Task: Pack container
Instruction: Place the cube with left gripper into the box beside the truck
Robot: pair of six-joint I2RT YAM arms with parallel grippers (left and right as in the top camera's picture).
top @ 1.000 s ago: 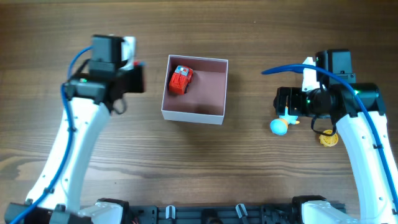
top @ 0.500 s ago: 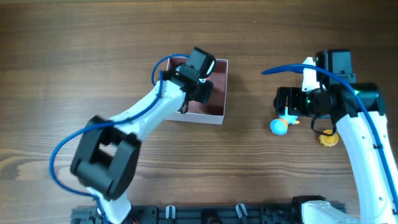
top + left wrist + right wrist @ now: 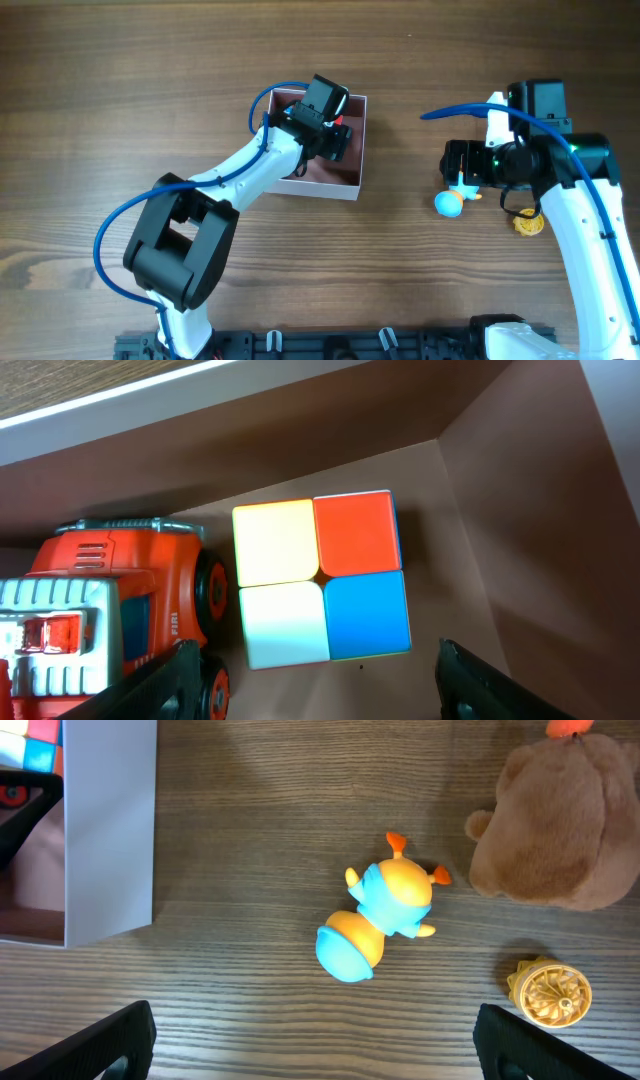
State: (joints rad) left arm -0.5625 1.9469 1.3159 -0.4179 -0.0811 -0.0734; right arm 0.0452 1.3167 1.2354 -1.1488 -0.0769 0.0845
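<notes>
Left gripper (image 3: 318, 660) hangs over the container (image 3: 320, 188), which sits mid-table toward the far edge, and its jaws are spread wide. They flank the colour cube (image 3: 320, 580) without touching it. The cube lies flat on the pink floor in a corner, tight beside the red truck (image 3: 110, 610). The action looks set to shift right, where the right gripper (image 3: 315, 1025), fingers splayed and empty, hovers over the blue-and-orange toy (image 3: 380, 920). That toy lies between and just ahead of the fingertips, its long axis diagonal across them, so a wrist turn looks needed. This arm is clearly the nearer one. The container lies to its left, with bare wooden table (image 3: 400, 260) between. The brown plush (image 3: 555, 820) and yellow wheel (image 3: 548, 990) crowd the side toward the right edge.
</notes>
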